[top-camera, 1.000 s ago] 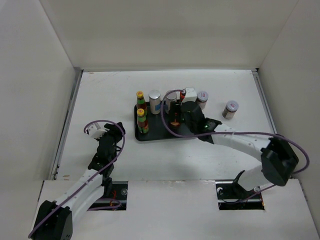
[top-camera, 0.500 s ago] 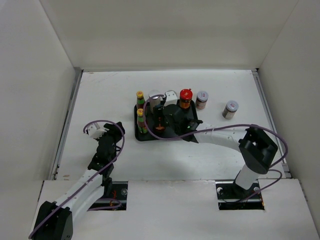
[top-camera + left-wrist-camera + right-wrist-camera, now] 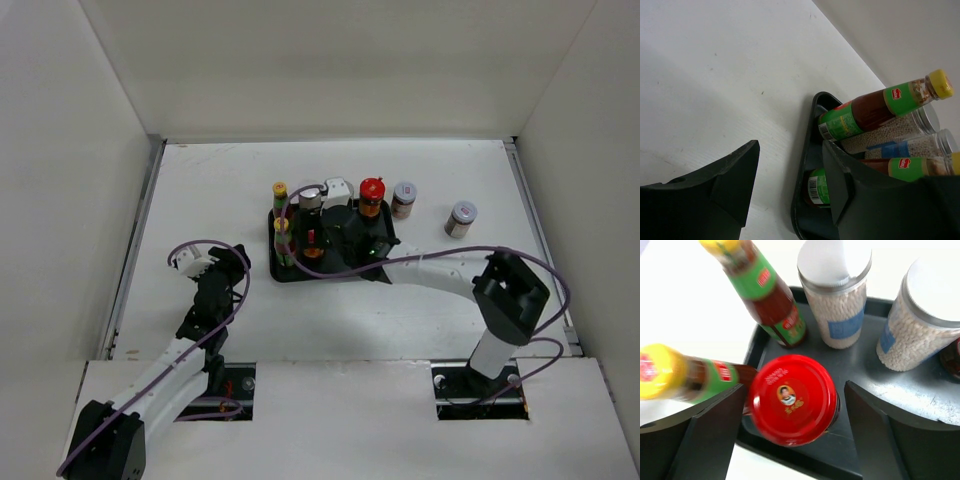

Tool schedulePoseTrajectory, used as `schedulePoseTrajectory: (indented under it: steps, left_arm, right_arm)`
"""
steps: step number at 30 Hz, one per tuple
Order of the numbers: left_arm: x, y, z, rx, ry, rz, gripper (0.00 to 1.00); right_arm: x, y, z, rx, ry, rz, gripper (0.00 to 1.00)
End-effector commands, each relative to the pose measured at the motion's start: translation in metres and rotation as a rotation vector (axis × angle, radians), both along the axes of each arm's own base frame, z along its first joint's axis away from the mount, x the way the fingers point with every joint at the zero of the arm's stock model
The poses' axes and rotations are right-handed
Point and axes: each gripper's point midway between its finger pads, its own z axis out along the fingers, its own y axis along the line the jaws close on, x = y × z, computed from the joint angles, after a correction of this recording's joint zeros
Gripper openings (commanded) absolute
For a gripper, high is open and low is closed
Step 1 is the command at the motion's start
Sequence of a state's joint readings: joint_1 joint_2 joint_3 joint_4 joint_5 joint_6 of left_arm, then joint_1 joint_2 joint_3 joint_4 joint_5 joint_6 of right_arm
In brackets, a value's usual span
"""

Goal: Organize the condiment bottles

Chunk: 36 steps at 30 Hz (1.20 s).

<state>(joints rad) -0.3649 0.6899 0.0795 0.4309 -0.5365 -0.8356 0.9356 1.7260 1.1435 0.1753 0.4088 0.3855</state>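
Note:
A black tray (image 3: 300, 277) holds two yellow-capped sauce bottles (image 3: 280, 190) (image 3: 283, 228), two silver-lidded jars (image 3: 311, 198) and two red-lidded jars (image 3: 371, 192). My right gripper (image 3: 308, 238) is low over the tray's left half. In the right wrist view its open jaws (image 3: 793, 390) straddle one red-lidded jar (image 3: 792, 399) standing on the tray (image 3: 880, 375), with a small gap at each side. Two silver-lidded jars (image 3: 835, 290) (image 3: 925, 315) stand behind it. My left gripper (image 3: 228, 258) is open and empty above the table left of the tray.
Two silver-lidded jars (image 3: 404, 197) (image 3: 461, 217) stand on the table right of the tray. The left wrist view shows the tray's corner (image 3: 807, 150) and the bottles (image 3: 875, 107) close ahead. White walls enclose the table.
My right gripper has moved left across the tray, from its back right to its left half, and a red-lidded jar now shows at the back right. The left arm has not moved.

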Motion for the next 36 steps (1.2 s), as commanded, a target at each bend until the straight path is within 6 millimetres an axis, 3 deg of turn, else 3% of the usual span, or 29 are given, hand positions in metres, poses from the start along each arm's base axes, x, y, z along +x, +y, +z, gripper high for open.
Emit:
schedulePoseTrajectory:
  steps: [1,6,8,9,12,13,16,18,21,25,31,36]
  left_arm:
    - [0.002,0.0,0.011,-0.008,-0.048,-0.004,0.51]
    - [0.002,-0.002,0.009,-0.005,-0.038,-0.01,0.51]
    - [0.002,-0.003,0.011,-0.007,-0.047,-0.01,0.51]
    - [0.002,-0.002,0.011,-0.006,-0.044,-0.007,0.51]
    - [0.003,-0.004,0.009,-0.006,-0.036,-0.016,0.51]
    - [0.003,-0.005,0.009,-0.006,-0.036,-0.02,0.51]
    - [0.003,-0.005,0.009,-0.003,-0.035,-0.014,0.51]
    - [0.004,-0.007,0.009,-0.002,-0.033,-0.022,0.51]
    - [0.003,-0.005,0.011,-0.003,-0.046,-0.015,0.51]
    - [0.003,-0.005,0.01,0.005,-0.039,-0.019,0.51]
    - [0.003,-0.005,0.009,0.006,-0.036,-0.019,0.51]
    - [0.004,-0.005,0.008,0.007,-0.032,-0.02,0.51]
  right_arm:
    - [-0.007,-0.001,0.102,0.215,-0.151,0.011,0.88]
    - [-0.016,-0.047,0.122,0.247,-0.161,-0.007,0.88]
    - [-0.01,-0.08,0.119,0.243,-0.169,-0.07,0.82]
    - [-0.004,-0.097,0.115,0.243,-0.167,-0.11,0.74]
    - [0.021,-0.157,0.096,0.217,-0.157,-0.261,0.34]
    - [0.032,-0.178,0.087,0.195,-0.143,-0.319,0.3]
    - [0.058,-0.223,0.055,0.12,-0.082,-0.453,0.32]
    - [0.077,-0.24,0.042,0.091,-0.07,-0.502,0.45]
    - [0.105,-0.249,0.03,0.061,-0.059,-0.515,0.67]
    - [0.131,-0.252,0.016,0.031,-0.019,-0.518,0.8]
    - [0.149,-0.247,-0.013,0.007,0.029,-0.506,0.84]
    - [0.156,-0.247,-0.033,-0.017,0.061,-0.514,0.79]
